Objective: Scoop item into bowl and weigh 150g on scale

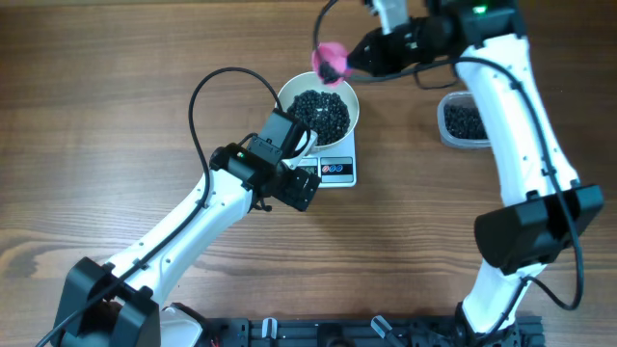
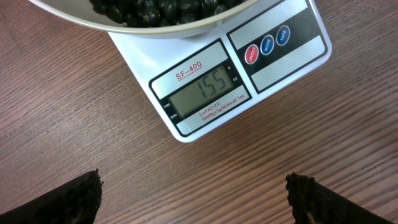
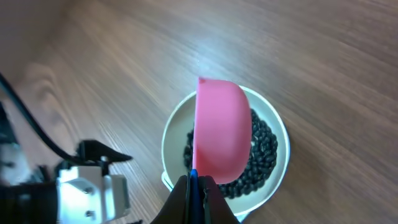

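The bowl ran off the left wrist view at 12 o'clock, most of it unseen, the scale lay mostly covered beneath it when seen from overhead, and the right arm hid the 3 o'clock side of the clear plastic tub.

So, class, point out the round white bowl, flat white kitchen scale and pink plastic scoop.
round white bowl (image 3: 174,140): right wrist view, inner wall.
flat white kitchen scale (image 2: 208,88): left wrist view, grey display.
pink plastic scoop (image 3: 221,130): right wrist view, cup back.
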`<state>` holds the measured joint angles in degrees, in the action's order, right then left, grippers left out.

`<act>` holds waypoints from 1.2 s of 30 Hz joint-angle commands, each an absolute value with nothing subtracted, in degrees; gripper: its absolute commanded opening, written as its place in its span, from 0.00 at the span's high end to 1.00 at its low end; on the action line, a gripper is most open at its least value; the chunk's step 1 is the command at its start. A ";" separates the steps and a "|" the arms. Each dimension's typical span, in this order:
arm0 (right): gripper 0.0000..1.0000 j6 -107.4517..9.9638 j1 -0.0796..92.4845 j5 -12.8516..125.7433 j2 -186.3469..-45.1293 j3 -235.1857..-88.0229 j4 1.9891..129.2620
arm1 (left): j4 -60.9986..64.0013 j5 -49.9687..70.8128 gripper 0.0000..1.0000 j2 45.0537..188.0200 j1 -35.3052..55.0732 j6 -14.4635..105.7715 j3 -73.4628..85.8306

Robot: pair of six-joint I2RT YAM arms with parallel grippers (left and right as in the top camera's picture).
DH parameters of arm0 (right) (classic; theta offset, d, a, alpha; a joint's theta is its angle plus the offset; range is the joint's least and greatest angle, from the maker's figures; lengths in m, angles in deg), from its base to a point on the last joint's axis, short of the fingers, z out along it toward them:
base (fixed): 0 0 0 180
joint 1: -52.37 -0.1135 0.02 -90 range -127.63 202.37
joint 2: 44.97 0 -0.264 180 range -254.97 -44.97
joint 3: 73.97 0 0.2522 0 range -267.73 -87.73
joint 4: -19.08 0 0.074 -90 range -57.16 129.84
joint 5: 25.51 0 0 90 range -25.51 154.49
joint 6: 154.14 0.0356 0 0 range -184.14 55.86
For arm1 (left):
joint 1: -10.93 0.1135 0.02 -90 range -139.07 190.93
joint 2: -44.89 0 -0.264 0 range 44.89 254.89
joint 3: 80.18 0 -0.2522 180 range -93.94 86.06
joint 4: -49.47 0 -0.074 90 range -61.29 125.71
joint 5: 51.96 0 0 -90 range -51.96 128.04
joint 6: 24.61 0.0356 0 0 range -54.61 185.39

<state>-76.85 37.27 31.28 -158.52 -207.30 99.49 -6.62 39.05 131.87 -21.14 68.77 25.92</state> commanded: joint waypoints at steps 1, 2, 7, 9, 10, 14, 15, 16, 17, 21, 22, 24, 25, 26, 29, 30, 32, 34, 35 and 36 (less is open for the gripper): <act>0.96 -85.68 36.03 36.89 -160.10 -202.82 97.15 | -6.49 38.75 0.00 130.93 -20.73 69.42 26.18; 0.96 -89.59 35.81 36.89 -160.18 -201.55 96.43 | -6.49 38.75 0.00 130.93 -20.73 69.42 26.18; 0.96 -103.98 35.39 36.85 -162.96 -200.46 95.60 | -6.49 38.75 0.00 130.93 -20.73 69.42 26.18; 0.96 -108.02 35.39 36.17 -164.45 -200.41 94.25 | -6.49 38.75 0.00 130.93 -20.73 69.42 26.18; 0.96 -109.27 35.39 35.85 -164.93 -200.39 93.33 | -6.49 38.75 0.00 130.93 -20.73 69.42 26.18; 0.96 -112.11 35.33 34.64 -167.75 -200.08 89.59 | -6.49 38.75 0.00 130.93 -20.73 69.42 26.18; 0.96 -112.39 35.22 34.71 -168.53 -200.00 89.55 | -6.49 38.75 0.00 130.93 -20.73 69.42 26.18; 0.96 -112.37 35.18 34.71 -169.12 -199.71 89.09 | -6.49 38.75 0.00 130.93 -20.73 69.42 26.18; 0.96 -112.37 35.18 34.71 -169.63 -199.71 88.96 | -6.49 38.75 0.00 130.93 -20.73 69.42 26.18; 0.96 -112.46 35.18 34.69 -171.99 -199.71 90.18 | -6.49 38.75 0.00 130.93 -20.73 69.42 26.18; 0.96 -112.85 35.18 34.62 -172.10 -199.71 91.30 | -6.49 38.75 0.00 130.93 -20.73 69.42 26.18; 0.96 -113.88 35.18 34.49 -172.12 -199.71 93.55 | -6.49 38.75 0.00 130.91 -20.73 69.42 26.18; 0.96 -113.90 35.18 34.47 -172.12 -199.71 94.31 | -6.49 38.75 0.00 130.93 -20.73 69.42 26.18; 0.96 -115.04 35.18 34.45 -172.12 -199.71 96.17 | -6.49 38.75 0.00 130.93 -20.73 69.42 26.18; 0.96 -115.58 35.20 31.32 -172.12 -199.71 99.51 | -6.49 38.75 0.00 130.93 -20.73 69.42 26.18; 0.96 -115.54 35.20 29.49 -172.12 -199.71 99.91 | -6.49 38.75 0.00 130.91 -20.73 69.42 26.18; 0.96 -113.94 35.37 25.03 -172.12 -199.71 100.76 | -6.49 38.75 0.00 130.93 -20.73 69.42 26.18; 0.96 -110.49 35.83 20.96 -172.12 -199.71 101.57 | -6.49 38.75 0.00 130.93 -20.73 69.42 26.18; 0.96 -108.50 36.27 18.80 -172.12 -199.71 101.79 | -6.49 38.75 0.00 130.93 -20.73 69.42 26.18; 0.96 -106.99 36.75 16.17 -172.12 -199.71 102.05 | -6.49 38.75 0.00 130.93 -20.73 69.42 26.18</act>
